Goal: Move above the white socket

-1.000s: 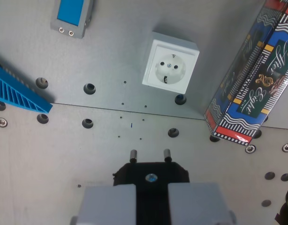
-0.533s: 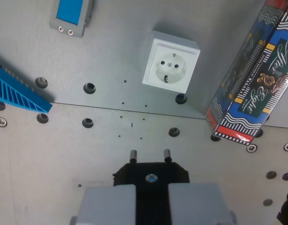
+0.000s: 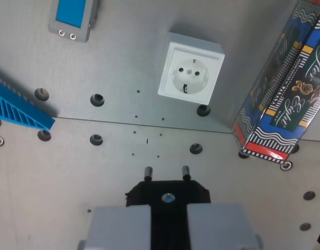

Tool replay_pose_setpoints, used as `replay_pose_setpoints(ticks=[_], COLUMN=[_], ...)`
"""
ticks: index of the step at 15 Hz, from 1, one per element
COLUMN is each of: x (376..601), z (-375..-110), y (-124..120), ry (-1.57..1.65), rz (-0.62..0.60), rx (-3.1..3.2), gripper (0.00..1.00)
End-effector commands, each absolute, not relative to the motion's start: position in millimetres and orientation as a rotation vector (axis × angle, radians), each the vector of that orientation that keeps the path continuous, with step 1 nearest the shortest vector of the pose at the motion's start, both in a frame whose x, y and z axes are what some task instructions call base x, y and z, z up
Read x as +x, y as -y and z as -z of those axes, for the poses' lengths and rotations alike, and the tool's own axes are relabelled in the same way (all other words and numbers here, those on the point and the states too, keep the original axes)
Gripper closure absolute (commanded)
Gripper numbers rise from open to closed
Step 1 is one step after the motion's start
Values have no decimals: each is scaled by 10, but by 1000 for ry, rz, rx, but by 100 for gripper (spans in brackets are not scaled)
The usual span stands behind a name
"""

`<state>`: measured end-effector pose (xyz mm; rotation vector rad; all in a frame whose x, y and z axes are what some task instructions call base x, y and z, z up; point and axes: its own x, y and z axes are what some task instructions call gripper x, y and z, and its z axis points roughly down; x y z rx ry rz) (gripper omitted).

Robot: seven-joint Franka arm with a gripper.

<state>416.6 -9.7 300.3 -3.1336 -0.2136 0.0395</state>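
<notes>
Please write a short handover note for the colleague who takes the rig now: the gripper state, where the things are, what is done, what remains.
Gripper: shut on the black plug, its two pins pointing to the top of the wrist view.
White socket: on the metal table, above the plug in the view and slightly to the wrist view's right.
Nearby: patterned box at the right, blue part at the left.
Done: plug is held.
Left: the pins are not yet over the socket; move there.
</notes>
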Motion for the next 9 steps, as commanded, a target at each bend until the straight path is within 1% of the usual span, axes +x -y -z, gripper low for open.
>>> replay_pose_setpoints(ticks=[1,9], x=[4124,4109], z=[-2849,-2478], y=[147,212], ry=[99,3], rz=[114,92], rx=[-3141,-3137], gripper=[100,100])
